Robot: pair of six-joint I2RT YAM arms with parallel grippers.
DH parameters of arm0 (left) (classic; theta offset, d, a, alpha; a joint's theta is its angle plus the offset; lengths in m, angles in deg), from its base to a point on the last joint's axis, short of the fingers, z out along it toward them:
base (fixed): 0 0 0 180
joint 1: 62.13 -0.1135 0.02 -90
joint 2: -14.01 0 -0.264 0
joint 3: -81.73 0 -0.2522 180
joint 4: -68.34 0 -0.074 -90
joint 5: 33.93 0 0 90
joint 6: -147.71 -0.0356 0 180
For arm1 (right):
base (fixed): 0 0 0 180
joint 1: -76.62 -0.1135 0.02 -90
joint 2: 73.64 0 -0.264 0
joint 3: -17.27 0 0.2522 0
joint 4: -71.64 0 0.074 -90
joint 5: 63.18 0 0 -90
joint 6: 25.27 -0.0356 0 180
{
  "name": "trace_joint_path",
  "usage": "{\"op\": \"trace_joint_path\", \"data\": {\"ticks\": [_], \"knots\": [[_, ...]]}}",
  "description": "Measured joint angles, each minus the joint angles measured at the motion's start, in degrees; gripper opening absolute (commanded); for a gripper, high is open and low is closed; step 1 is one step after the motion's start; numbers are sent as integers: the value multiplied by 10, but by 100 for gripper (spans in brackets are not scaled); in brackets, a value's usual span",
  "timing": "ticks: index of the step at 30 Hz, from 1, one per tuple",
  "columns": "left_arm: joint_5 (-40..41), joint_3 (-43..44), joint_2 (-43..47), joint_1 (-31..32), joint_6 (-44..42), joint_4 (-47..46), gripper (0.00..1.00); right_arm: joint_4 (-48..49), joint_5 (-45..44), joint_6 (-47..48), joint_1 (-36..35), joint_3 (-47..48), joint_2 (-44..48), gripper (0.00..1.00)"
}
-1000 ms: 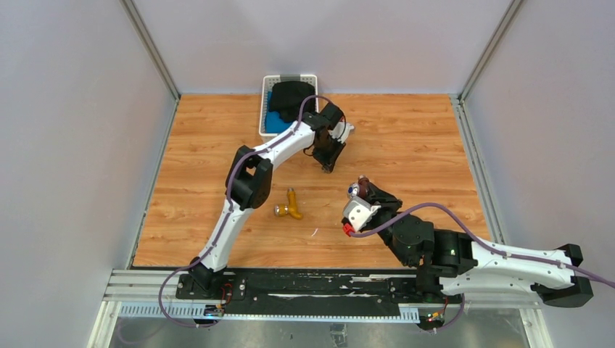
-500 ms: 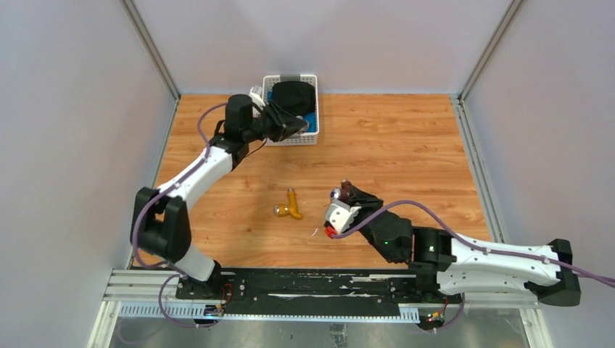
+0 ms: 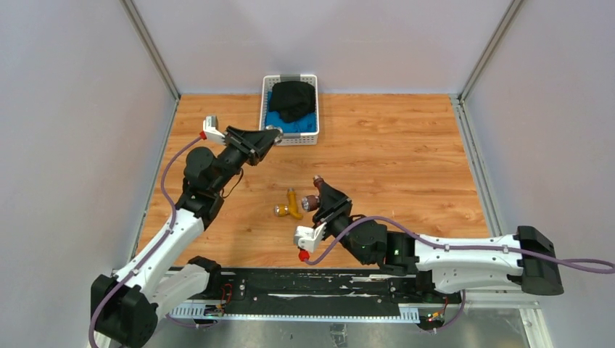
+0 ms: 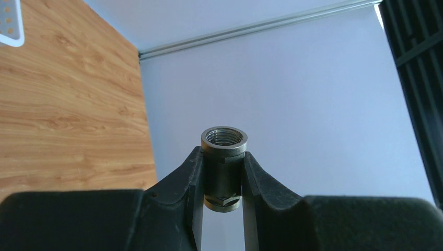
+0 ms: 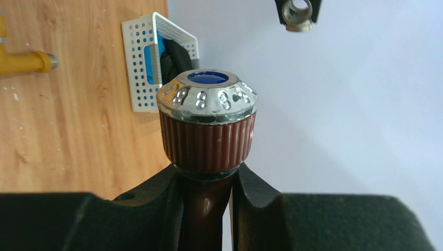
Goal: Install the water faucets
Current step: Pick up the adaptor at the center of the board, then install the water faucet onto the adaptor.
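Observation:
My left gripper (image 3: 265, 136) hangs above the table in front of the basket, shut on a stubby grey threaded fitting (image 4: 224, 166) whose open threaded end (image 3: 273, 130) points to the back. Shut on the stem of the dark reddish-brown faucet (image 5: 207, 136), my right gripper (image 3: 318, 194) is held near the table's middle. That faucet's silvery, blue-marked knob (image 3: 310, 202) sticks out past the fingertips. The brass-yellow faucet (image 3: 289, 207) lies on the wood just left of the right gripper, and its end (image 5: 27, 61) shows in the right wrist view. That view also has the fitting (image 5: 298, 10) at the top.
A white perforated basket (image 3: 265, 110) with a black bundle (image 3: 293, 99) on something blue stands at the table's far edge. Grey walls with metal rails close in the left, right and back sides. A black rail runs along the near edge by the arm bases.
The left arm has swung left and back from the table's middle past the basket, still gripping the fitting. The right arm has reached leftward with the brown faucet, close to the brass one.

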State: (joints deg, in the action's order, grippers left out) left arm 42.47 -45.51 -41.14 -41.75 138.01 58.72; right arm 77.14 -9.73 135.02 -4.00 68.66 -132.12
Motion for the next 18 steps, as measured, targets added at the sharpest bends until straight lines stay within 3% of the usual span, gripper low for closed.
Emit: {"op": "trace_joint_path", "data": {"ticks": [8,18], "knots": [[-13,-50,43,0,50,-14,0,278,2,278,-22,-66,-115,0],[-2,-114,121,0,76,-11,0,506,19,427,-26,-11,-269,0]]}}
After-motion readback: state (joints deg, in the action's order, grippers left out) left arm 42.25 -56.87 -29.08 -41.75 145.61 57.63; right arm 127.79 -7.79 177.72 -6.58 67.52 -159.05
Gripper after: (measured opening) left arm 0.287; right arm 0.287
